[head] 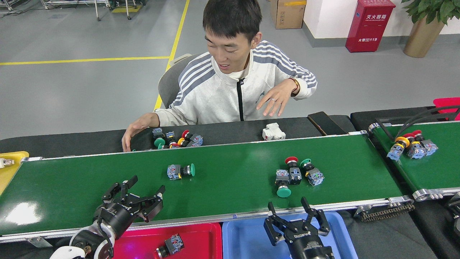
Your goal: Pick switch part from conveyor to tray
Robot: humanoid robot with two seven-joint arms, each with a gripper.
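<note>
Left gripper spread wide, empty, above conveyor. Reach step judged underway. Green switch at 1 o'clock; descent, closing needed next.

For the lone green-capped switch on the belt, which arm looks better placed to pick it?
Probably left. The left gripper hangs open over the conveyor, just short of the lone green-capped switch. The right gripper, also open, sits nearer the three-switch cluster.
</note>
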